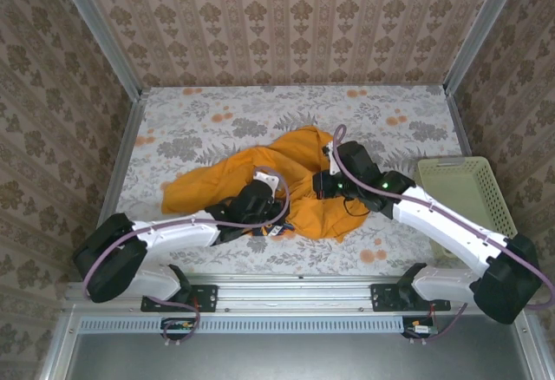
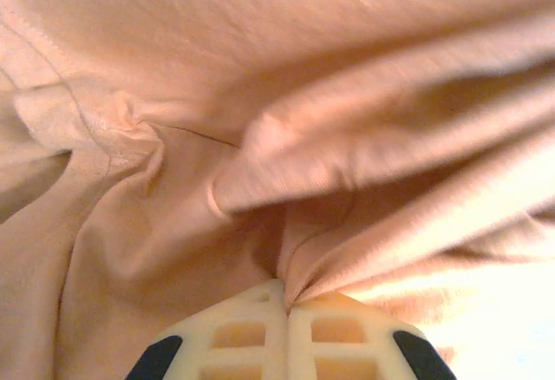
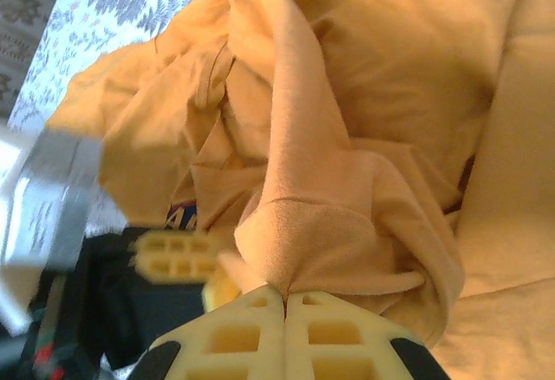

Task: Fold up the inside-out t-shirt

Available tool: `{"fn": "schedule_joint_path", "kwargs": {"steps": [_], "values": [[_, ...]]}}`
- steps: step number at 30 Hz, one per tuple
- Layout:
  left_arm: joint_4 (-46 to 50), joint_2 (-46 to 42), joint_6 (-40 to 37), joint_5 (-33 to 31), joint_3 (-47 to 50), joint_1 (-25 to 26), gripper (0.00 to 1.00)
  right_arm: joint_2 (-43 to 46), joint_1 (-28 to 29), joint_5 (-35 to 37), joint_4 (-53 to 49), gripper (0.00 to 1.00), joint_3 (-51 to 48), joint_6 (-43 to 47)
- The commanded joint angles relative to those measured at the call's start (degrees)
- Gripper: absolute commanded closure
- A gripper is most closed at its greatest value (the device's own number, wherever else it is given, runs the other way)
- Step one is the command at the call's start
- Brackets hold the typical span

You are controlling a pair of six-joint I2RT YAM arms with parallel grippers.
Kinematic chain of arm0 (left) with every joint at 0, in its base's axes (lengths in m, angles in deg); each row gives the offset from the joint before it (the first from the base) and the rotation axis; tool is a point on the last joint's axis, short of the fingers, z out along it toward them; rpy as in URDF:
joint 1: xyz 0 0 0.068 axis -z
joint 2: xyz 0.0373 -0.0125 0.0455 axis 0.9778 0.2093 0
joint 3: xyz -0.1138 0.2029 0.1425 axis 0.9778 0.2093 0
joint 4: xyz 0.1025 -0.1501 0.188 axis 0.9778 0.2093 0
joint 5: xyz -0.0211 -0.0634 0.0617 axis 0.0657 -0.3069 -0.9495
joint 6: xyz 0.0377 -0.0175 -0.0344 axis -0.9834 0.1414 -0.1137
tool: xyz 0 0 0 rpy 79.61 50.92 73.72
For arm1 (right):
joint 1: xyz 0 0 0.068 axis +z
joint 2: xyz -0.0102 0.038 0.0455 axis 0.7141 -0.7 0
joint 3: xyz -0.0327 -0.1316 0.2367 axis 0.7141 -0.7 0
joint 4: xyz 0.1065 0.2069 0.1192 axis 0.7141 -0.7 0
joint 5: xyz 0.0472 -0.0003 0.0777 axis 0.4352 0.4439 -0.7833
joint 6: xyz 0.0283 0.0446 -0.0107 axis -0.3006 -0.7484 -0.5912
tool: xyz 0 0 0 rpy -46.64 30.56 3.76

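Top external view shows the t-shirt (image 1: 303, 159) lying in a crumpled orange heap at the middle of the flowered table (image 1: 217, 120). One part trails off to the left, and nothing is flattened or folded yet. Both arms reach into the heap and meet close together at its near side.

In the left wrist view the left gripper (image 2: 286, 304) is closed, with a pinch of cloth drawn into the line where its fingers meet and creases fanning out from it. The right gripper (image 3: 284, 298) is likewise closed, on a thick ridge of cloth. A basket (image 1: 460, 189) stands just beside the right arm.

The main risk is probably in what each pinch contains. The cloth is bunched, so either grip may hold two or more layers, or a fold from the middle of the shirt rather than an edge. Pulling the arms apart would then twist the shirt into a rope instead of spreading it. A shallow pinch could also slip out once the cloth's weight comes onto it. With the grips so near each other, one arm may drag cloth out of the other. A wide swing to the right could knock the basket.
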Motion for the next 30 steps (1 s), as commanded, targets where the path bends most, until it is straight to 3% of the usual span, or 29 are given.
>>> {"fn": "schedule_joint_path", "kwargs": {"steps": [1, 8, 12, 15, 21, 25, 30], "values": [[3.87, -3.22, -4.5, -3.0, 0.75, 2.37, 1.0, -3.39, -1.97, 2.52, -2.83, 1.0, 6.35, 0.28], [3.98, -5.36, -6.48, -3.03, 1.28, 3.81, 1.0, -12.38, -3.34, 5.85, -6.48, 1.0, 14.57, 6.21], [0.78, -5.13, -3.99, -1.69, 2.88, 2.41, 1.0, -10.86, -2.72, 0.39, -4.49, 0.75, 11.58, 7.51], [-2.15, -4.37, -2.28, -0.27, 4.44, 0.92, 1.0, -8.05, -1.73, -1.14, -3.81, 0.67, 6.92, 7.61], [-2.73, -2.91, -2.14, 0.65, 4.47, 0.14, 1.0, -6.0, 2.12, -4.6, 1.48, 0.64, -1.32, 6.97], [-2.79, -2.13, -1.9, 0.97, 4.81, 0.05, 1.0, -11.12, 6.0, -3.83, 2.8, 0.63, -0.61, 6.69], [-4.84, -1.33, -0.19, 1.7, 6.89, 0.22, 1.0, -17.92, 5.92, -1.18, 2.84, 0.64, 2.11, 6.16]]}}
